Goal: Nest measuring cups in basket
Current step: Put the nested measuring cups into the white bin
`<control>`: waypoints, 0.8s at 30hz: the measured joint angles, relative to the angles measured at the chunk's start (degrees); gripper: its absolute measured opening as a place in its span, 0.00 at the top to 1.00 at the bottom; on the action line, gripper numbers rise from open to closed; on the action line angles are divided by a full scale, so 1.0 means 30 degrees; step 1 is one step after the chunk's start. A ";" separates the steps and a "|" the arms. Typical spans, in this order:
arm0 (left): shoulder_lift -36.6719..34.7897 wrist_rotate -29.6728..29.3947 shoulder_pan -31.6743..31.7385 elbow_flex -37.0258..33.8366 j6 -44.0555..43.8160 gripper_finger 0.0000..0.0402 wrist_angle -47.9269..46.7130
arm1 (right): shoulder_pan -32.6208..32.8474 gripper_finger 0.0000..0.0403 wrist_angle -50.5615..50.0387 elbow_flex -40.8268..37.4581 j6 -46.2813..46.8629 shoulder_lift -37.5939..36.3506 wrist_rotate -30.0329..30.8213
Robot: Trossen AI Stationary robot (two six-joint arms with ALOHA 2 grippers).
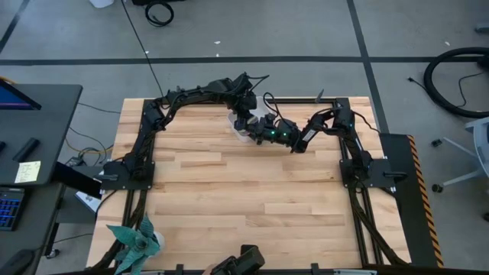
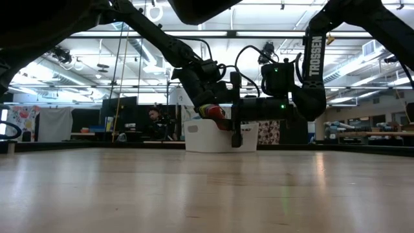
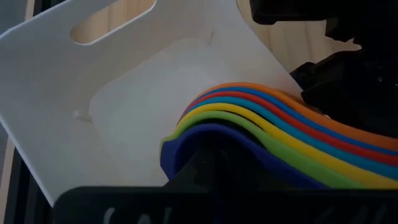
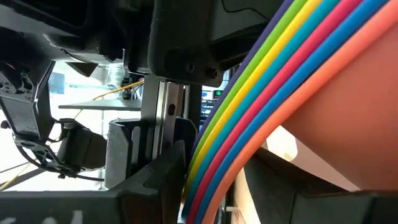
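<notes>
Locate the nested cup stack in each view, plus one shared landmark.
High: not discernible, hidden under the two grippers at the far middle of the table.
Low: a red edge of the cup stack shows above the basket.
Left wrist: coloured rims fanned over the basket.
Right wrist: rims close up, filling the right side.
Shared landmark: the white basket.

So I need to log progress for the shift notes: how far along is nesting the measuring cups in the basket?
Done: the rainbow stack of plastic measuring cups is nested together. In hand: the right gripper is closed on the stack, holding it over the white plastic basket at the table's far edge; the left gripper is shut at the innermost purple cup. Left: lowering the stack into the basket, releasing and withdrawing.
</notes>
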 joint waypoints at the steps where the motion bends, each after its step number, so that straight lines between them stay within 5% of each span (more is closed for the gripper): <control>1: 0.0000 0.0000 0.0000 0.0000 0.0000 0.98 -0.0007 | 0.0026 0.59 0.0000 -0.0002 0.0010 0.0002 0.0073; 24: 0.0000 0.0087 -0.0015 0.0000 -0.0036 0.98 -0.0066 | 0.0464 0.59 0.0777 -0.0061 -0.1498 0.0132 0.0595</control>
